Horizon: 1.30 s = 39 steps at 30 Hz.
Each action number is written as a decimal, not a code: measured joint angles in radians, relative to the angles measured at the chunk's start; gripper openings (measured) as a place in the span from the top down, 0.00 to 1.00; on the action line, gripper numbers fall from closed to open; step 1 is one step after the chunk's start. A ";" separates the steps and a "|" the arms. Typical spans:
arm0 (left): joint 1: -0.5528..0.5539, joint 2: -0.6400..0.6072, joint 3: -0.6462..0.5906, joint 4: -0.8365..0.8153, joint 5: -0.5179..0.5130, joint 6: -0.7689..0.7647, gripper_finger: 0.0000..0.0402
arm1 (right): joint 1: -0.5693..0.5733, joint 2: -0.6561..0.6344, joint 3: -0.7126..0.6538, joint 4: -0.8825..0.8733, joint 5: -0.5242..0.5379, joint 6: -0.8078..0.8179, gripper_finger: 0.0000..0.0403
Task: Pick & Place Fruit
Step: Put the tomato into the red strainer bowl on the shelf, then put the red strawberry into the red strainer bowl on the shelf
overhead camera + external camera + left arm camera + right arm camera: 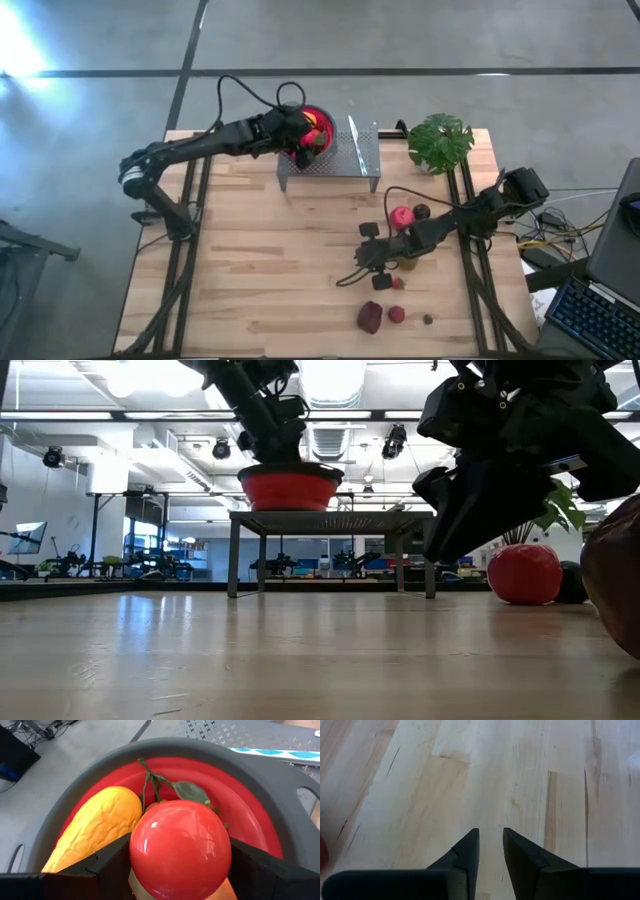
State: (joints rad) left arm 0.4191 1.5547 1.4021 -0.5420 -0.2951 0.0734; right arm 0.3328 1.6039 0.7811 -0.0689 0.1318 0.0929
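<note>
— Surface and room?
— Pale wood table (pixel 250 280) on grey concrete floor (pixel 100 40). From table height, a big hall behind, with ceiling lights.

— Around it?
— Metal stand (pixel 345 160) at the back edge. Leafy plant (pixel 440 140) at the back right corner. Keyboard (pixel 590 310) off the right side.

— In the way?
— From table height, right arm in front of much of the stand's right end.

— Containers?
— Red-lined bowl (pixel 322 112) on the stand's left end. Inside, a long yellow fruit (pixel 95 827) along the wall, plus a leafy stem.

— Left gripper (pixel 300 135)?
— Over the bowl, spread wide around a shiny red apple (pixel 180 845), a finger against each side.

— Right gripper (pixel 491 845)?
— Low over bare wood at front right, barely parted, nothing between.

— Loose fruit?
— Red fruit (pixel 402 216) just beside a dark one (pixel 422 211), near the right arm. Maroon fruit (pixel 370 317) and red berry (pixel 397 314) side by side near the front edge.
</note>
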 joint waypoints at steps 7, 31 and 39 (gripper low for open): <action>0.000 -0.002 0.006 -0.011 -0.011 0.001 0.07 | 0.000 0.001 0.000 0.000 0.000 0.000 0.86; -0.213 -0.118 0.205 -0.262 -0.010 -0.175 0.02 | 0.000 -0.002 0.023 -0.018 0.001 -0.071 0.75; -0.429 -0.120 0.044 -0.117 -0.009 -0.159 0.02 | 0.020 -0.013 0.151 -0.387 0.057 0.095 0.72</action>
State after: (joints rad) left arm -0.0104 1.4349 1.4464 -0.6586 -0.3040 -0.0852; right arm 0.3527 1.5906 0.9316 -0.4558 0.1892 0.1882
